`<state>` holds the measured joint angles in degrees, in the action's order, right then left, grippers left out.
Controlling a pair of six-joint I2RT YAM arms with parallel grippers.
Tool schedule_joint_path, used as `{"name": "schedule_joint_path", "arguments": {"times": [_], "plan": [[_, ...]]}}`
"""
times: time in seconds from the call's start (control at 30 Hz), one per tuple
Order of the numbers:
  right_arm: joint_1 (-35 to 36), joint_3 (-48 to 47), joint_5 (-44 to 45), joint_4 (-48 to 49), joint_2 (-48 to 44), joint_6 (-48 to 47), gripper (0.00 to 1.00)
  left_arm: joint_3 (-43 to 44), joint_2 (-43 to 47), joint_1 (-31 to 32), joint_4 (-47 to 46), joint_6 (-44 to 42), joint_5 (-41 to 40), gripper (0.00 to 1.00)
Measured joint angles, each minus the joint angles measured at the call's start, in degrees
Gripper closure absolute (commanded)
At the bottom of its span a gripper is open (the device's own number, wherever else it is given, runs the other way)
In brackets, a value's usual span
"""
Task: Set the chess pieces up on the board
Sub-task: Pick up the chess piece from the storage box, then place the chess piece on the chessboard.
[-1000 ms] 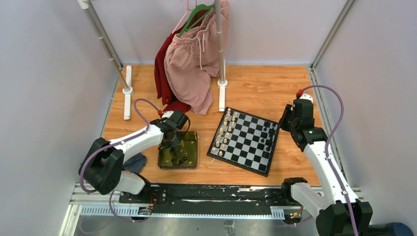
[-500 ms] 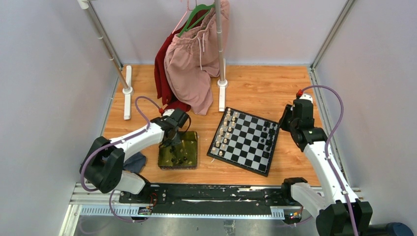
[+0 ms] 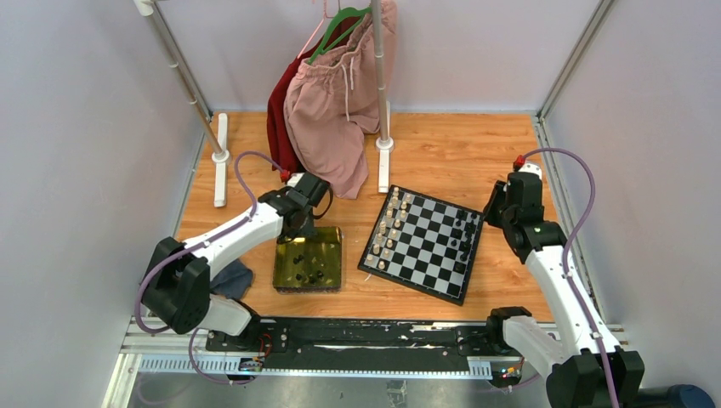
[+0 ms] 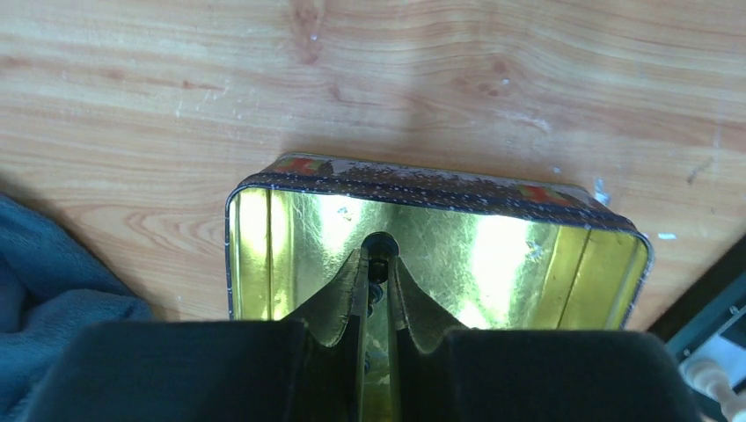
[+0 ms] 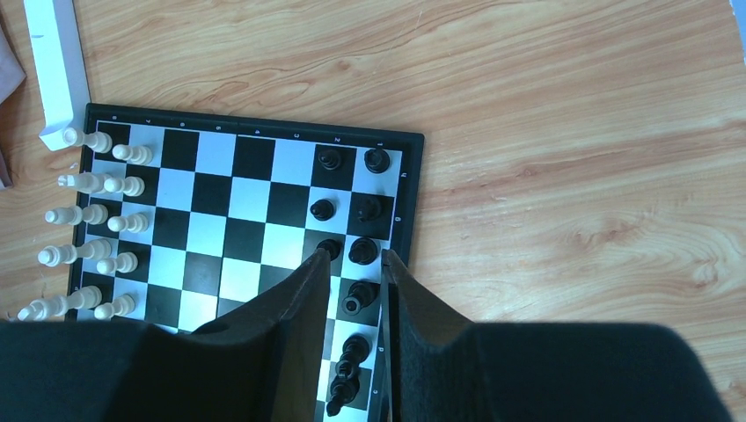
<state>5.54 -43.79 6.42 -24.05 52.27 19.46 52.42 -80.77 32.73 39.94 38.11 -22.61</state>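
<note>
The board (image 3: 429,255) lies tilted right of centre, with several black chess pieces (image 3: 463,234) along its right edge. More black pieces (image 3: 310,276) lie in the yellow-green tray (image 3: 285,270). Above that tray my left gripper (image 3: 299,231) is shut on one black chess piece (image 4: 380,265), pinched between the fingertips of that gripper (image 4: 378,255). My right gripper (image 3: 491,211) hovers open over the board's right edge. In the right wrist view this gripper (image 5: 356,255) holds nothing, and black pieces (image 5: 356,299) stand on the board (image 5: 237,202) below the gap.
Cream-white pieces (image 3: 389,225) line the board's left edge (image 5: 88,185). Pink and red clothes (image 3: 332,110) hang from a rack with white feet (image 3: 384,166) at the back. A blue cloth (image 3: 231,279) lies left of the tray (image 4: 422,176).
My left gripper has lifted up out of the tray and drawn back a little, still shut on a black piece. The right arm has not moved.
</note>
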Motion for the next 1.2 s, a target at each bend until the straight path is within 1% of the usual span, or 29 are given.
{"name": "schedule_joint_path", "arguments": {"times": [0.07,0.17,0.33,0.4,0.47,0.63,0.73,0.93,1.2], "plan": [[0.0,0.0,0.5,0.0,-0.3,0.0,0.68,1.2,0.7,0.6,0.7,-2.1,0.8,1.00],[0.0,0.0,1.4,0.0,-0.5,0.0,0.68,4.4,1.6,3.6,1.1,-5.6,1.6,1.00],[0.0,0.3,3.3,-0.2,-1.3,0.3,0.68,13.9,0.2,14.3,1.2,-12.3,2.8,1.00],[0.0,0.5,4.1,-0.3,-1.8,0.5,0.69,18.7,-2.6,18.4,1.0,-14.8,2.8,1.00],[0.0,0.7,5.3,-0.5,-2.4,0.6,0.69,24.3,-7.3,22.8,0.9,-17.6,2.8,1.00],[-0.2,1.1,8.1,-1.3,-4.0,1.2,0.70,34.8,-18.6,29.3,1.2,-22.5,3.5,1.00],[-1.3,1.6,8.8,-1.7,-4.9,1.9,0.70,39.3,-24.5,31.6,1.5,-24.5,4.3,1.00],[-7.6,3.7,9.4,-2.7,-7.2,4.6,0.72,48.3,-35.2,34.3,2.2,-27.4,6.6,1.00],[-12.5,4.4,9.4,-3.7,-6.9,6.8,0.72,55.4,-43.3,35.3,0.3,-28.3,10.3,1.00]]}}
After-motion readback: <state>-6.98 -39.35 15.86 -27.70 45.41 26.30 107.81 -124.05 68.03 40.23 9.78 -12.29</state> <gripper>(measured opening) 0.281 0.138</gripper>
